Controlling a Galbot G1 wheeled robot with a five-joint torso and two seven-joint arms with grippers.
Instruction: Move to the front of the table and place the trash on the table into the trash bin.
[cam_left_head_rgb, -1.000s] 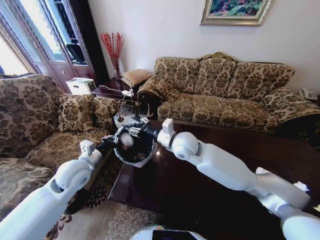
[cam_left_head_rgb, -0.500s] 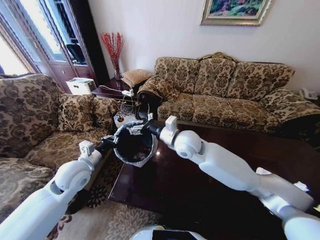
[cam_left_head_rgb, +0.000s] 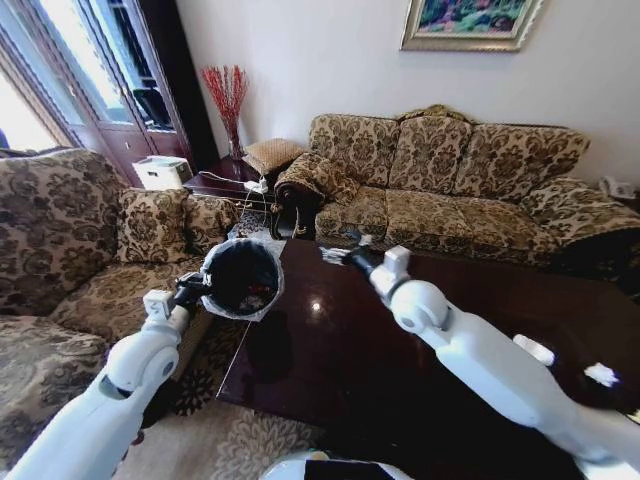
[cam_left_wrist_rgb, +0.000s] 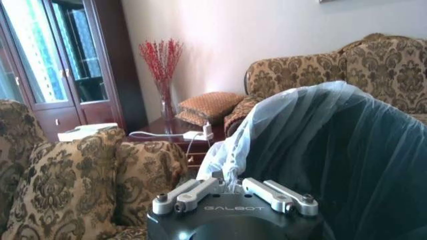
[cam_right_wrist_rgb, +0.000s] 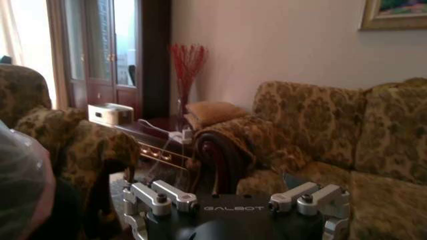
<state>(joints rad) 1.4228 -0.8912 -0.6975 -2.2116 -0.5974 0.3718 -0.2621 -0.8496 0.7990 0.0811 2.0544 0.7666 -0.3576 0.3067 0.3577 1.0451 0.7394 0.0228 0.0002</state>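
Bin (cam_left_head_rgb: 241, 279) hanging tilted off the left end of the table (cam_left_head_rgb: 420, 350), its bag-lined rim pinched tight by the left gripper (cam_left_wrist_rgb: 230, 192). Right gripper (cam_left_head_rgb: 350, 255) hovering above the far left corner of the tabletop, fingers (cam_right_wrist_rgb: 157, 196) spread wide, carrying nothing. White scraps (cam_left_head_rgb: 600, 374) lying near the right end.

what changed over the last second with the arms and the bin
The right gripper let its white wad go into the trash bin and drew back over the table, fingers open. The left gripper, shut on the bin's rim, swung the bin leftward. Sofas unchanged.
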